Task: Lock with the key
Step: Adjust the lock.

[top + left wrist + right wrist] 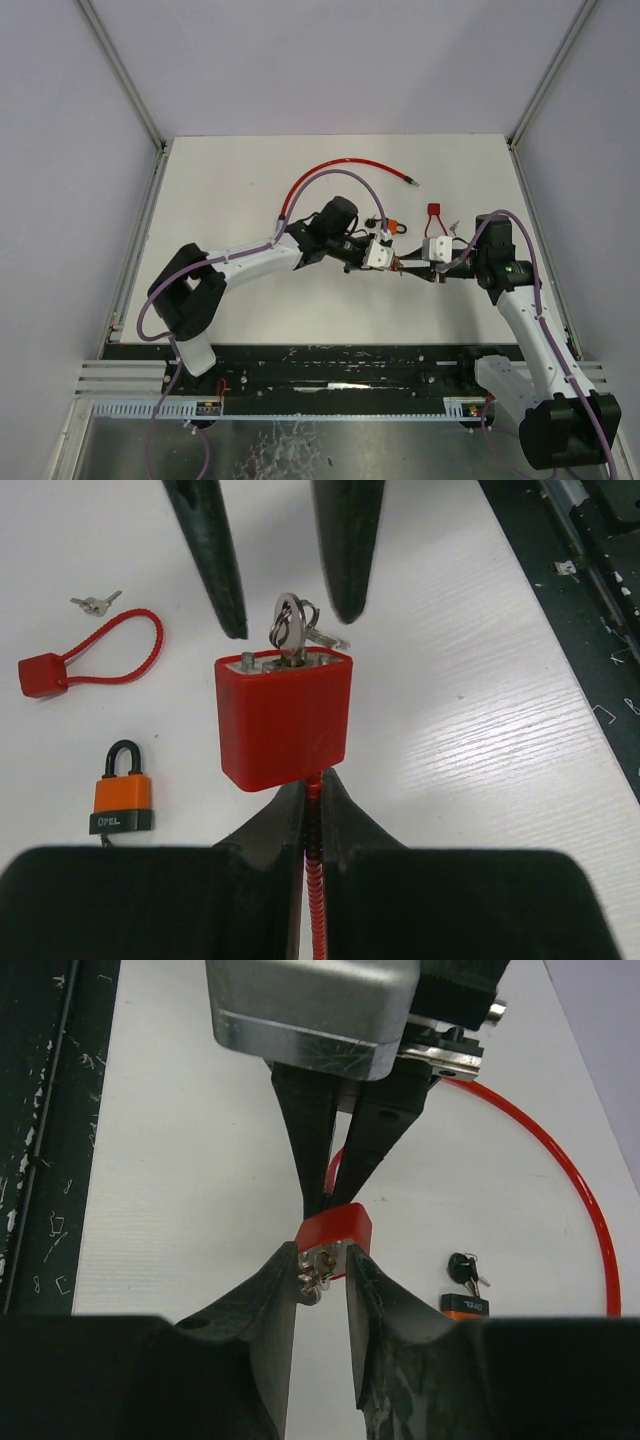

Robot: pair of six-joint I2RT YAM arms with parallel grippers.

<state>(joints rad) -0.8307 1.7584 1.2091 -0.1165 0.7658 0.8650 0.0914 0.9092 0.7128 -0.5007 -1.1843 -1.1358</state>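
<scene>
Around the red cable lock [283, 720], raised off the white table [480, 730], both grippers meet from opposite ends. The left gripper [315, 792] is clenched on the red cable [316, 910] right where it leaves the underside of the lock's body, holding that body up with its keyed face turned toward the right arm. A key [288, 625] on a small ring sits in that face. The right gripper [322, 1260] straddles the key, its fingers [215, 570] apart, with a gap showing on each side in the left wrist view, so nothing is grasped. Beyond the lock from the arm bases, an orange padlock [122, 792] lies flat on the table. A smaller red cable lock [42, 674] and a pair of loose keys [95, 604] lie near it.
</scene>
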